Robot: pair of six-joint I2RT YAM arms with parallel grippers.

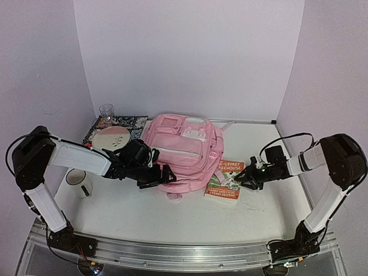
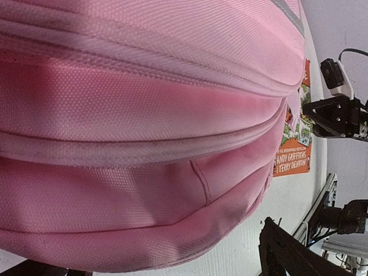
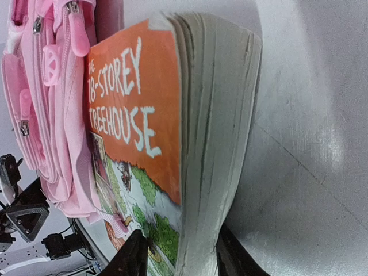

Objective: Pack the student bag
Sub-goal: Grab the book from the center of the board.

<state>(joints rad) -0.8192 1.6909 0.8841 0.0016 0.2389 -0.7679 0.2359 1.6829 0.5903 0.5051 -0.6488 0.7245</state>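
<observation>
The pale-pink student bag (image 1: 183, 146) lies flat in the middle of the table, front pockets up. It fills the left wrist view (image 2: 144, 115). My left gripper (image 1: 156, 172) is at the bag's near left edge, jaws wide apart and holding nothing; one black finger (image 2: 287, 253) shows beside the bag's seam. An orange "Treehouse" paperback book (image 1: 225, 179) lies just right of the bag. My right gripper (image 1: 242, 181) is shut on the book's (image 3: 149, 126) right page edge, one finger (image 3: 135, 256) on the cover and the other (image 3: 233, 259) underneath, with that edge raised slightly.
At the back left are a clear glass (image 1: 106, 111), a patterned notebook (image 1: 123, 122) and a round pink-and-white item (image 1: 111, 138). A white mug (image 1: 79, 181) stands near the left arm. White walls enclose the table on three sides.
</observation>
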